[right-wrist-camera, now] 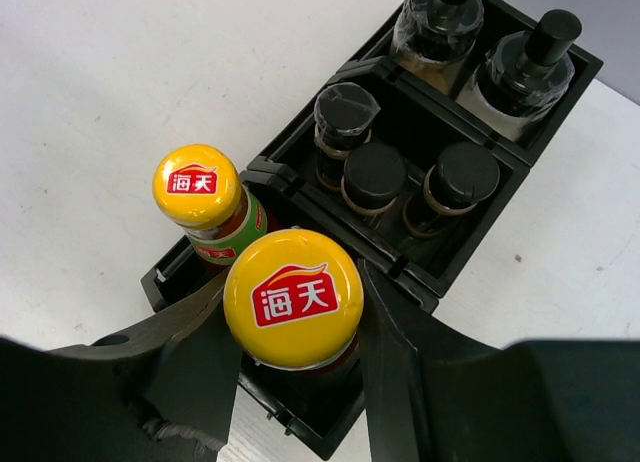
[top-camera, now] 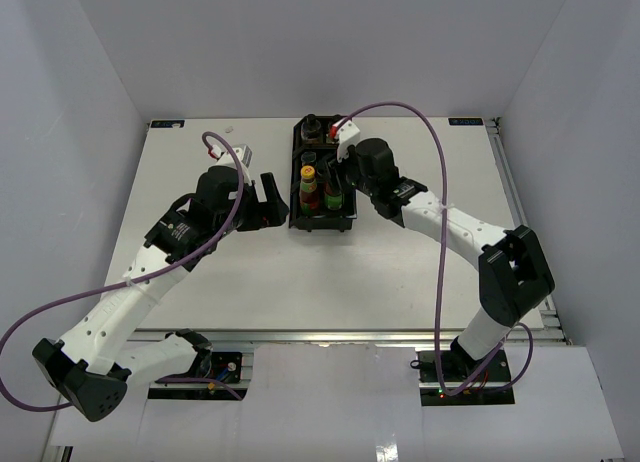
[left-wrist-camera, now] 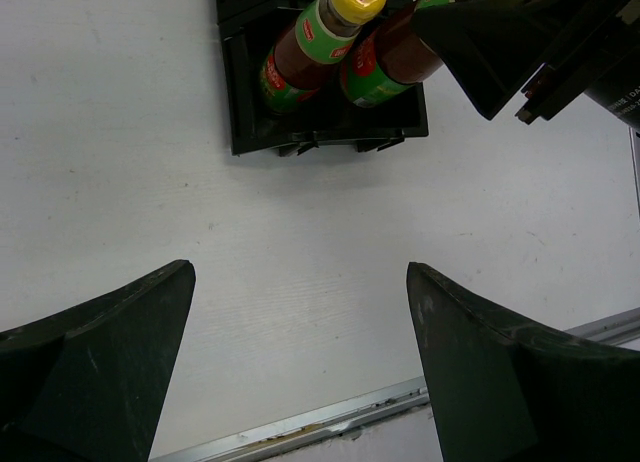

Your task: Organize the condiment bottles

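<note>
A yellow-capped sauce bottle (right-wrist-camera: 292, 297) is held clamped between the fingers of the right gripper (right-wrist-camera: 292, 332) in the near compartment of a black tray (left-wrist-camera: 232, 102) — just beside a second sauce bottle (right-wrist-camera: 197, 185) standing there. Whether its base is resting on the tray floor cannot be told. Black-capped jars (right-wrist-camera: 373, 174) are seen in the two compartments beyond. The left gripper (left-wrist-camera: 298, 272) is held over the white table (left-wrist-camera: 300, 212) near the tray's left side — its fingers spread wide apart.

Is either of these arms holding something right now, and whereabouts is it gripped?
The right tool holds a sauce bottle by its neck, just under the yellow cap. The left tool is open and holds nothing.
</note>
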`<state>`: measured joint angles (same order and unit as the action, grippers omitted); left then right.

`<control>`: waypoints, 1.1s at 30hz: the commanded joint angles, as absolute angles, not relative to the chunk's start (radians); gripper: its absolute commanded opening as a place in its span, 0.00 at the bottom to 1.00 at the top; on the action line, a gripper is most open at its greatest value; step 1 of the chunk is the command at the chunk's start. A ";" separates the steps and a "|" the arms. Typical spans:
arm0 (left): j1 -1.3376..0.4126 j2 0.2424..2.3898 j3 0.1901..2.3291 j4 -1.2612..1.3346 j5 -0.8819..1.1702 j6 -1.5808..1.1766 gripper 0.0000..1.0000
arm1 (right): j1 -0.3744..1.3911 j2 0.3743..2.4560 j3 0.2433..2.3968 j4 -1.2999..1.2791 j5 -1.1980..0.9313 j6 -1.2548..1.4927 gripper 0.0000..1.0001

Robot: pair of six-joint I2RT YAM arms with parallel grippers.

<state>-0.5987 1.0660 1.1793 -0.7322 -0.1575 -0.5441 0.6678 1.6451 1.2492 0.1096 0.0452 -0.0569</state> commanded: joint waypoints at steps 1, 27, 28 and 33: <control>-0.600 1.040 1.171 -0.712 -0.177 -0.540 0.98 | 0.672 1.632 1.236 0.334 0.046 -0.047 0.12; -0.601 1.023 1.158 -0.707 -0.196 -0.545 0.98 | 0.672 1.599 1.124 0.392 0.057 -0.055 0.56; -0.601 1.023 1.159 -0.708 -0.197 -0.545 0.98 | 0.672 1.597 1.125 0.388 0.055 -0.055 0.57; -0.600 1.025 1.173 -0.717 -0.193 -0.544 0.98 | 0.673 1.576 1.141 0.349 0.052 -0.056 0.60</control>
<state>-0.5987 1.0481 1.1519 -0.7174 -0.1833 -0.5430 0.6682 1.6328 1.0964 0.3158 0.0490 -0.0555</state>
